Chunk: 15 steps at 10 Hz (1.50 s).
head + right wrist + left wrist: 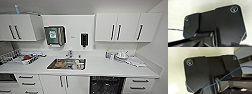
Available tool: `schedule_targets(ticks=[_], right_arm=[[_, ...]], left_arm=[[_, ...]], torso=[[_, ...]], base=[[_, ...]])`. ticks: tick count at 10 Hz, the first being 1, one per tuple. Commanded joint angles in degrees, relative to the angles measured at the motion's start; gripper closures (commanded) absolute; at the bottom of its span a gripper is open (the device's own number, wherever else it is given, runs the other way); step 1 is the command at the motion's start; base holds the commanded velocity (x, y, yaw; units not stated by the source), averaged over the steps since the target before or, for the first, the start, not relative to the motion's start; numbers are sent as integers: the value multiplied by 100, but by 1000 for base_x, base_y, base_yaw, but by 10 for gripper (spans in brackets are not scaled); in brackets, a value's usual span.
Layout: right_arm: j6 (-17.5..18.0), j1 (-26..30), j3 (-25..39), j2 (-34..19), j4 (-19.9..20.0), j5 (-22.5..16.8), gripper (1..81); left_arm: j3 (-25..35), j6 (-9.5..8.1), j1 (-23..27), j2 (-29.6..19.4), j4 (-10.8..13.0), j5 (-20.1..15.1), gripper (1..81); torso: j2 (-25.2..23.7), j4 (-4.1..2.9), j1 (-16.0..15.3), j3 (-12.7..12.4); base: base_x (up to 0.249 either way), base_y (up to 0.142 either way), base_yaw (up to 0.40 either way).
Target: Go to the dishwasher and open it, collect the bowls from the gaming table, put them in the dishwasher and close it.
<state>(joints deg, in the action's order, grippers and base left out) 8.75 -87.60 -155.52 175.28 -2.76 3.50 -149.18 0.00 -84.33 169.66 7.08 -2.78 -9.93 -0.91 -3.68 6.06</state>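
Observation:
The dishwasher sits under the white counter, to the right of the sink. Its front shows as a closed dark door, one cabinet wide. I am facing the kitchen counter head on from a short way back. In the left wrist view the dark robot plate lies over a pale surface, with a thin blue cable across it. The right wrist view shows the same kind of plate over a pale surface.
A steel sink holding some dishes is set in the counter, with a tap behind it. A tray of items lies at the left and stacked dishes at the right. White cabinets flank the dishwasher.

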Motion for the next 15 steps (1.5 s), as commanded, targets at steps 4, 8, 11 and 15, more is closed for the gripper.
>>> schedule_targets(ticks=[4, 8, 11, 15], right_arm=[[-14, 282, 5, 27, -23, -271, 10], [-40, 265, 31, 27, -76, -271, 10], [-23, 291, -4, 27, -76, -271, 10], [-14, 326, -13, 27, -59, -262, 10]], left_arm=[[20, 0, 316, -81, -40, -293, 10], [20, 0, 316, -98, -57, -285, 10], [20, 0, 316, -81, -163, -258, 10], [20, 9, 360, -63, -155, -241, 10]], torso=[[0, 0, 0, 0], [2, 0, 4, -2], [2, 0, 6, -2], [2, 0, 6, -2]], base=[[0, 0, 241], [0, 0, 348], [0, 0, 350], [0, 0, 352]])
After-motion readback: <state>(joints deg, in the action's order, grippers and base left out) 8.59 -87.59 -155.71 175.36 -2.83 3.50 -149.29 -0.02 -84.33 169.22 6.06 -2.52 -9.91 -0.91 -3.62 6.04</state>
